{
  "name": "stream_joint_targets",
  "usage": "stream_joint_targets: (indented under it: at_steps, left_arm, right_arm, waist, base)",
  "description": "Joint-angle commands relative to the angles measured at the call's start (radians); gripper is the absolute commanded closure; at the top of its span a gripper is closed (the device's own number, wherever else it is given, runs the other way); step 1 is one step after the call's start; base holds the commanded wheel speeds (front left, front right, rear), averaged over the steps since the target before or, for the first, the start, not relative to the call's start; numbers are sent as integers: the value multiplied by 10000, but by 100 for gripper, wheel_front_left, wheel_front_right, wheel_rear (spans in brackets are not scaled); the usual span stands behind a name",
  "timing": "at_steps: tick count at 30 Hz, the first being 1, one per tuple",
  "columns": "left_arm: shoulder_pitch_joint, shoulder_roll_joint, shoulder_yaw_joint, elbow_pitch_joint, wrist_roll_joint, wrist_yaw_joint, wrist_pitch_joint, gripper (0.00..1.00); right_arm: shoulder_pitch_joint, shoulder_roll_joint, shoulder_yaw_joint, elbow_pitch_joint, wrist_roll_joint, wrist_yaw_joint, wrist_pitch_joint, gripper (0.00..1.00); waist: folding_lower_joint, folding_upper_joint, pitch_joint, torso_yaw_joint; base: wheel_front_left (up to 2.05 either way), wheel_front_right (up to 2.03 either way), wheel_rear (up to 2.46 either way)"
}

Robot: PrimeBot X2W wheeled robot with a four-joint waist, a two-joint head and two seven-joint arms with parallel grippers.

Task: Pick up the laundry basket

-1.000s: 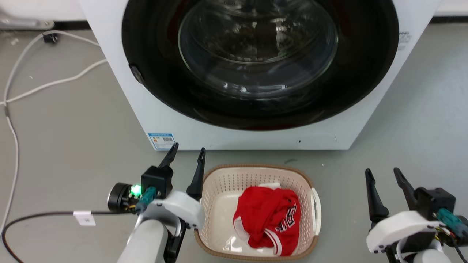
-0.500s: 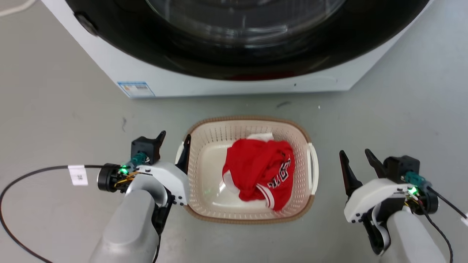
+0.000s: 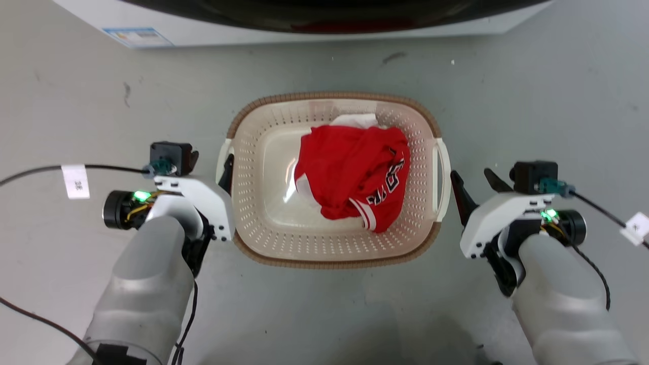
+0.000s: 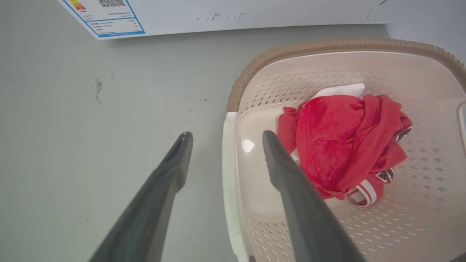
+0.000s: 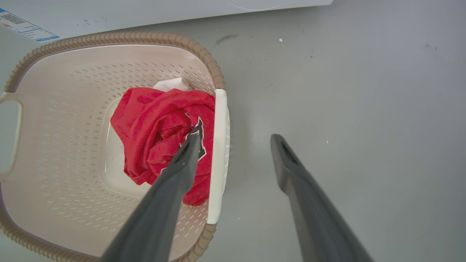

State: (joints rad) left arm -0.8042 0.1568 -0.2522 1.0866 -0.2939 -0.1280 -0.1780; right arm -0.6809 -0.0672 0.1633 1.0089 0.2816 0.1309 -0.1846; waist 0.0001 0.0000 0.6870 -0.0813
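Head cam tipped down since prior frame; right gripper (image 3: 470, 173) now nearer laundry basket (image 3: 334, 95), left gripper (image 4: 226, 138) by its left handle (image 4: 228, 174). Both jaws spread, gripping nothing. Basket on floor (image 3: 557, 101) before washer (image 3: 456, 28), btwn grippers, red garment (image 3: 350, 172) inside.

Head camera looks straight down; closer wrist cameras flank and share the laundry basket (image 3: 334, 95).

Pale grey rounded forearms (image 3: 147, 263). White wrist shells (image 3: 203, 195), dark screws. Black camera blocks (image 3: 170, 152), teal plugs (image 3: 162, 166), green lights (image 3: 141, 194). Black cables (image 3: 35, 170), white tags (image 3: 75, 181). Left pincer (image 4: 226, 135), right pincer (image 5: 236, 137): long dark tapered fingers (image 4: 291, 189).
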Motion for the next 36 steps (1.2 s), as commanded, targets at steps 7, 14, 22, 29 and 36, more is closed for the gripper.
stream_joint_targets:
  at_steps: [7,14,22,29,36]
  left_arm:
    - [-932,95,-322,607,-413,-22,476,0]
    - [-1446,240,-849,1039,-877,-26,1239,0]
    - [-1893,395,-1144,1269,-1276,-13,1452,0]
    - [-1846,262,-1566,1212,-1756,-9,1684,100]
    - [-1330,25,-2019,1105,-2644,-16,2472,100]
  right_arm:
    - [-1181,73,712,1027,683,-3,357,0]
    - [-1817,130,1513,1688,1357,-3,905,0]
    - [-2221,164,2296,1889,2113,-3,1288,68]
    - [-2296,122,2844,1986,2718,-3,1516,100]
    - [-1996,64,3480,1890,3344,2,2114,100]
  waist:
    - [-1,0,1172,-52]
    - [-1,0,1696,-62]
    - [-1,0,1978,-120]
    - [-1,0,1825,-116]
    - [-1,0,998,-100]
  base:
    - [0,0,0]
    - [0,0,0]
    - [0,0,0]
    - [0,0,0]
    - [0,0,0]
